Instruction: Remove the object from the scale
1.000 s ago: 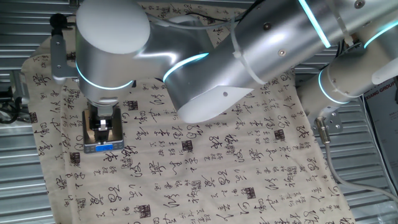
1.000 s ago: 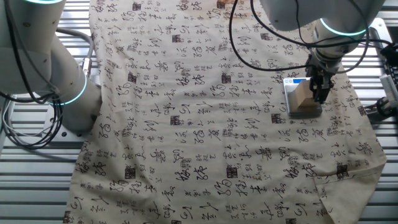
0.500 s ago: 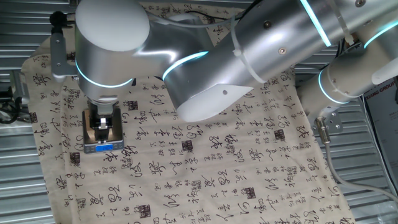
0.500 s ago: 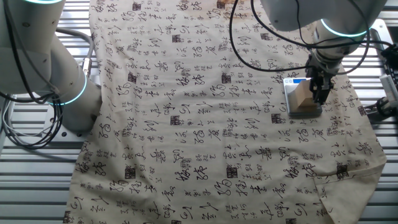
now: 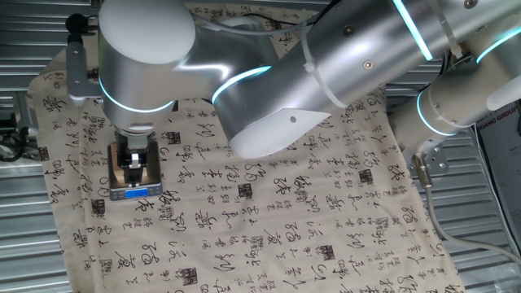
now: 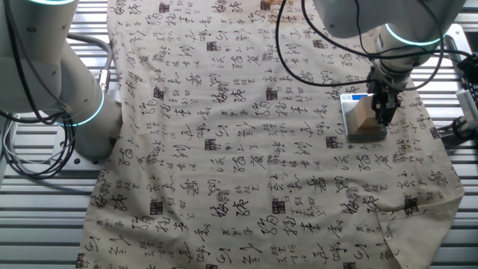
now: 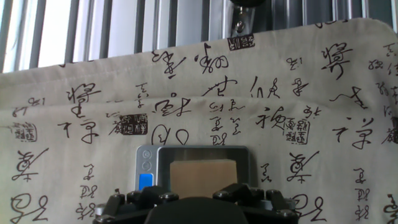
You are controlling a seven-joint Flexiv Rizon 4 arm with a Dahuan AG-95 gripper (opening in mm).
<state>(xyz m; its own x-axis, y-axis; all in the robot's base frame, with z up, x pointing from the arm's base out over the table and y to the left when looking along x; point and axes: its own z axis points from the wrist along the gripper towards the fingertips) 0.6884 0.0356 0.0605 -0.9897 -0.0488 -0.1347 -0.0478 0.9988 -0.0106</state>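
Observation:
The scale (image 5: pixel 134 194) lies on the printed cloth at the left, its blue display toward the front. The light-tan block (image 5: pixel 133 168) sits on its platform. My gripper (image 5: pixel 134 165) is lowered over the block with one dark finger on each side of it. In the other fixed view the gripper (image 6: pixel 385 112) stands at the block (image 6: pixel 362 116) on the scale (image 6: pixel 366 135). In the hand view the block (image 7: pixel 202 177) sits on the scale (image 7: pixel 149 165), just ahead of the gripper's body (image 7: pixel 193 211). The fingertips are hidden, so contact with the block cannot be judged.
The cloth (image 6: pixel 224 134) with black characters covers the table over metal slats (image 5: pixel 24 244). A second arm's base (image 6: pixel 67 97) stands at the cloth's left edge in the other fixed view. Black cables (image 6: pixel 314 71) hang over the cloth near the scale.

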